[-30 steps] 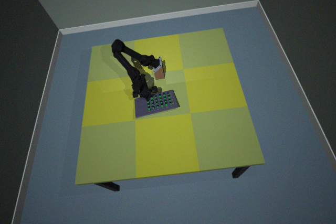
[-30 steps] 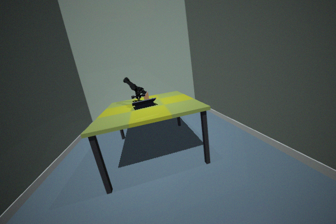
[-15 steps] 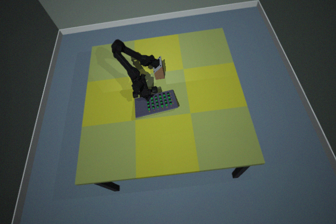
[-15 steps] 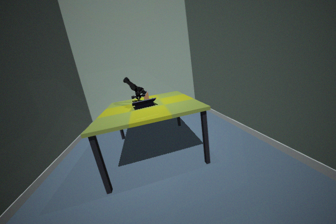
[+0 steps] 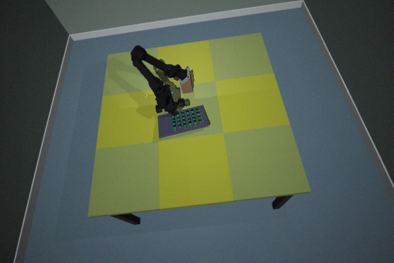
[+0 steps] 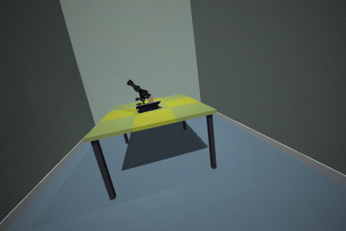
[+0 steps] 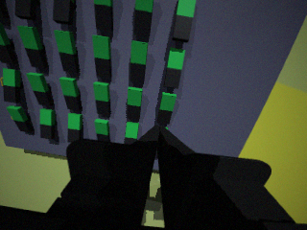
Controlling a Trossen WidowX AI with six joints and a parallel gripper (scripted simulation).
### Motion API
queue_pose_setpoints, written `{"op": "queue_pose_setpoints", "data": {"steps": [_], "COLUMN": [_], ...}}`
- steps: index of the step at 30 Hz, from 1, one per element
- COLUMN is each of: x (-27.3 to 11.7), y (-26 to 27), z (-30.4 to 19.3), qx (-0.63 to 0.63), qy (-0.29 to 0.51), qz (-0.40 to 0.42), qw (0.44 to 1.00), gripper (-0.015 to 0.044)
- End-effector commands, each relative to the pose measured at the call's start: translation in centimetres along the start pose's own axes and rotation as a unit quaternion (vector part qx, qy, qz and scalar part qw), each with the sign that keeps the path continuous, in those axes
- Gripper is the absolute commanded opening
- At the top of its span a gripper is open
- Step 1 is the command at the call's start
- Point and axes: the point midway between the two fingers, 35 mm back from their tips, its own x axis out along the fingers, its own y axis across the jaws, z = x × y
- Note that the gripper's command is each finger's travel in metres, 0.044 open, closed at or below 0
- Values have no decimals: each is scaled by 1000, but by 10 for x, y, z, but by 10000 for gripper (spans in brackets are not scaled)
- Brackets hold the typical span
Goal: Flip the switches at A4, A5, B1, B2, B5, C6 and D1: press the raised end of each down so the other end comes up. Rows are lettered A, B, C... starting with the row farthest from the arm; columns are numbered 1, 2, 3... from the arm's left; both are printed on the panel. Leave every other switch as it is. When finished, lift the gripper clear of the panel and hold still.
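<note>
The dark purple-grey panel [image 5: 164,127] [image 6: 149,105] [image 7: 216,96] lies on the table in front of the arm, its rows of green-and-black rocker switches towards one side. My gripper [image 5: 174,113] [image 6: 144,103] [image 7: 157,129] is shut and empty, pointing down. In the wrist view its tips overlap the near end of the rightmost visible column, just below a switch [image 7: 168,103]. A green corner of the switch nearest the arm shows beside the tips; the rest is hidden. Whether the tips touch it I cannot tell. The farthest switches are cut off, and any printed labels are unreadable.
The arm's base stands on an orange-brown block [image 5: 187,87] [image 6: 151,99] behind the panel. The panel's wide bare strip lies beside the rightmost column in the wrist view. The table [image 5: 191,170] [image 6: 156,119] has a yellow and green checkered top.
</note>
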Motion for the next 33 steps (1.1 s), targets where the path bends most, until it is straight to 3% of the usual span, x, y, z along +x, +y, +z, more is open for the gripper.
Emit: {"op": "queue_pose_setpoints", "data": {"steps": [1,7,18,33], "x": [-37,-45,-44,-6], "y": [-3,7,159,163], "z": [5,7,-13,-14], "qx": [5,5,3,6], "qy": [-5,-4,-2,8], "qz": [-4,-1,2,-2], "qw": [1000,1000,1000,1000], "gripper": [0,0,0,0]}}
